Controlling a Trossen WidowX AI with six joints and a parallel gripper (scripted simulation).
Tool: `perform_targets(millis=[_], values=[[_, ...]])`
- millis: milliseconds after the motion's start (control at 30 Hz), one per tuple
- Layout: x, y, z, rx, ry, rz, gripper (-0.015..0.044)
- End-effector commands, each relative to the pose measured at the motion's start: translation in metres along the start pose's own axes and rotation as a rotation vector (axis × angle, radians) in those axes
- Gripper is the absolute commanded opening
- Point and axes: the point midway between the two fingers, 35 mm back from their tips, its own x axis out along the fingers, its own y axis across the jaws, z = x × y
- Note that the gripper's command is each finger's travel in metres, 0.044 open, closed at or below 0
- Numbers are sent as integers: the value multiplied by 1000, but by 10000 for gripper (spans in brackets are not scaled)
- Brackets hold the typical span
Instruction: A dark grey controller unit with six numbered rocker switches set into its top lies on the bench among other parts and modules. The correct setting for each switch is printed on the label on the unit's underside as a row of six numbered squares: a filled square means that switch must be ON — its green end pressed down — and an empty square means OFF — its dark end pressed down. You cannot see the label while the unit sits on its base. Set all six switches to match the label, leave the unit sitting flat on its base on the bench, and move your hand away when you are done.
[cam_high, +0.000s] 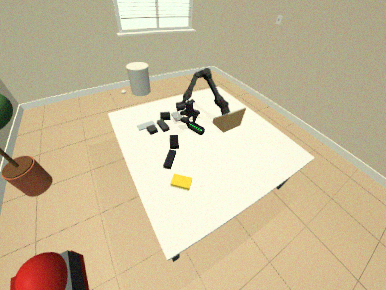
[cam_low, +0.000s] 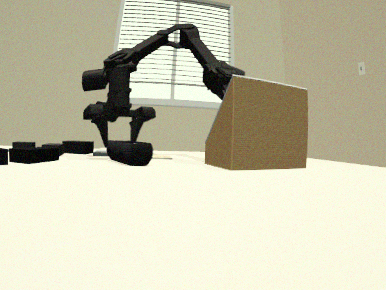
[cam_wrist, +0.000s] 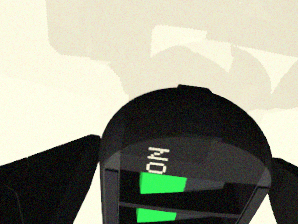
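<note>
The dark controller unit (cam_high: 197, 128) (cam_low: 131, 154) (cam_wrist: 185, 117) lies on the bench with its switch side up. In the wrist view its rounded end shows, with the ON print and two green switch ends (cam_wrist: 162, 183); the other switches are out of that frame. A green row shows in the top view, too small to read switch by switch. The label underneath is hidden. My gripper (cam_high: 189, 120) (cam_low: 120, 141) points down at the unit's far end, its fingers set wide and touching both sides; it is shut on the unit.
A brown sloped box (cam_high: 231, 120) (cam_low: 269, 125) stands to the right of the unit. Several black blocks (cam_high: 174, 142) (cam_low: 34, 154) and a pale grey plate (cam_high: 145, 125) lie to the left. A yellow block (cam_high: 181, 181) lies nearer the front of the bench (cam_high: 240, 185).
</note>
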Motion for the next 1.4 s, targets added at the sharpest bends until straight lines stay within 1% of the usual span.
perform_targets(millis=[0, 1367], values=[[-4, 1, -3, -4, -2, 3, 336], [-29, 1, -25, -4, -83, 3, 336]])
